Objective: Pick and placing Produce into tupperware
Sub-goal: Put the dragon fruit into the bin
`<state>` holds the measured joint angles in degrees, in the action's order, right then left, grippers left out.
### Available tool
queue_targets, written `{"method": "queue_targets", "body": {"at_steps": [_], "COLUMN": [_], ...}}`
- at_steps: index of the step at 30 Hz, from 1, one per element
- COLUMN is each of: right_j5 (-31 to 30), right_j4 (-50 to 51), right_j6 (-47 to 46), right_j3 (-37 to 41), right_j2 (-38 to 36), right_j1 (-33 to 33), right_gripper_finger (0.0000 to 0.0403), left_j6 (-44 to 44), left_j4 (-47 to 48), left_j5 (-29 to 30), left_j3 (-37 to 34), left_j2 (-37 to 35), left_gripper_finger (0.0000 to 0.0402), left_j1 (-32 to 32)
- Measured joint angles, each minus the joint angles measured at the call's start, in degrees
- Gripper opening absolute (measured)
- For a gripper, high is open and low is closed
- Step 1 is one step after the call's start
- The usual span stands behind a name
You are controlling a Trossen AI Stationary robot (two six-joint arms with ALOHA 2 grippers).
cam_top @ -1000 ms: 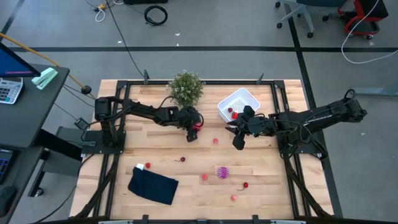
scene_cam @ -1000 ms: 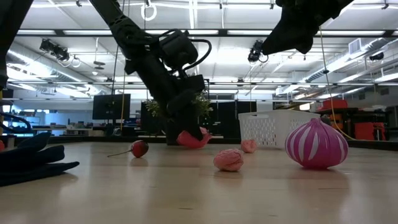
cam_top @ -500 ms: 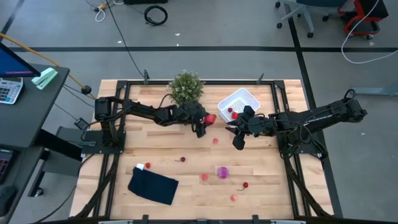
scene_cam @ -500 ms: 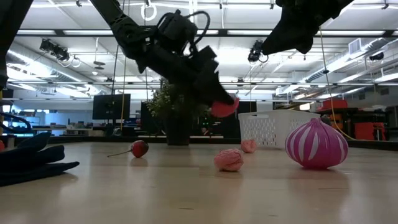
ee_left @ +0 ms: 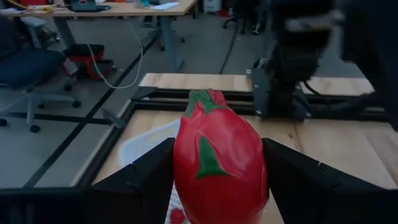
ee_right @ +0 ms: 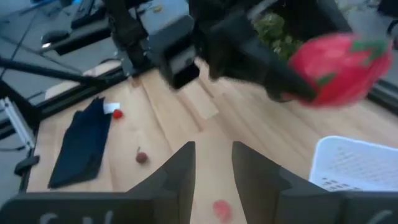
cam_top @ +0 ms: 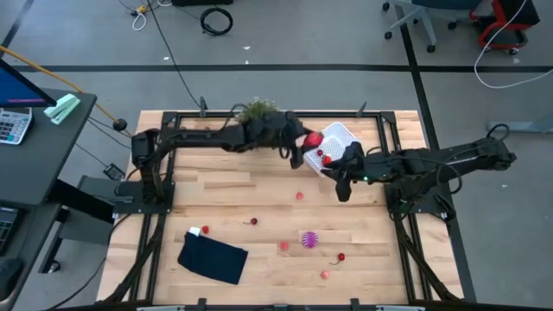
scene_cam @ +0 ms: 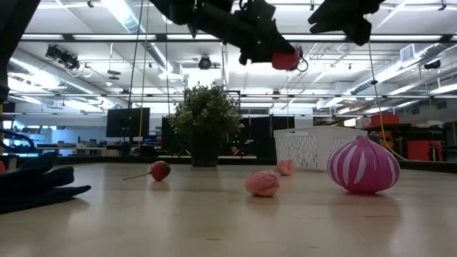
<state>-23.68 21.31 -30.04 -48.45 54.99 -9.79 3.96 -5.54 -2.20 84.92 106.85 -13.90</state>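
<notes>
From above, the left gripper [cam_top: 304,141] is seen raised beside the near edge of the white basket [cam_top: 339,138], and a big red fruit [cam_top: 308,140] is held between its fingers. A small red fruit [cam_top: 320,154] is already seen inside the basket. The right gripper [cam_top: 344,188] is moving slowly at the basket's lower right edge, over the wooden table [cam_top: 216,194], with nothing seen in it. Other small fruits and one spiky purple piece [cam_top: 309,238] are left on the table, well apart from the basket, and a blue cloth [cam_top: 212,257] lies near the front. From table height, the red fruit [scene_cam: 285,60] is carried high in the air, above the green plant [scene_cam: 206,118] and close to the basket [scene_cam: 314,147]. In the left wrist view, the red fruit [ee_left: 219,163] is squeezed between the two wide-set fingers [ee_left: 138,180]. In the right wrist view, the fingers [ee_right: 181,169] stand partly apart and empty. The carrying step seems to be in hand; next the fruit would need to be moved over the middle of the basket and let go
</notes>
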Motion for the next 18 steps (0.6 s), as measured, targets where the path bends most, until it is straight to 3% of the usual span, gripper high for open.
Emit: {"method": "queue_targets", "body": {"at_steps": [4,10,18], "right_j5": [-2.5,-2.7,-9.4], "right_j4": [1.0,3.7,7.4], "right_j6": [-0.3,-0.4,-1.8], "right_j3": [0.1,0.1,0.1], "right_j2": [-0.4,-1.8,-5.8], "right_j1": [-2.0,-3.5,-3.5], "right_gripper_finger": [0.0113,0.0113,0.0106], "left_j6": [-1.8,-6.3,-7.4], "left_j4": [5.9,5.9,6.5], "left_j5": [-2.7,-5.4,-7.4], "left_j3": [5.7,8.4,16.7], "left_j2": [0.0,0.4,11.6], "left_gripper_finger": [0.0235,0.0234,0.0235], "left_j1": [-3.1,-6.1,-6.0]}}
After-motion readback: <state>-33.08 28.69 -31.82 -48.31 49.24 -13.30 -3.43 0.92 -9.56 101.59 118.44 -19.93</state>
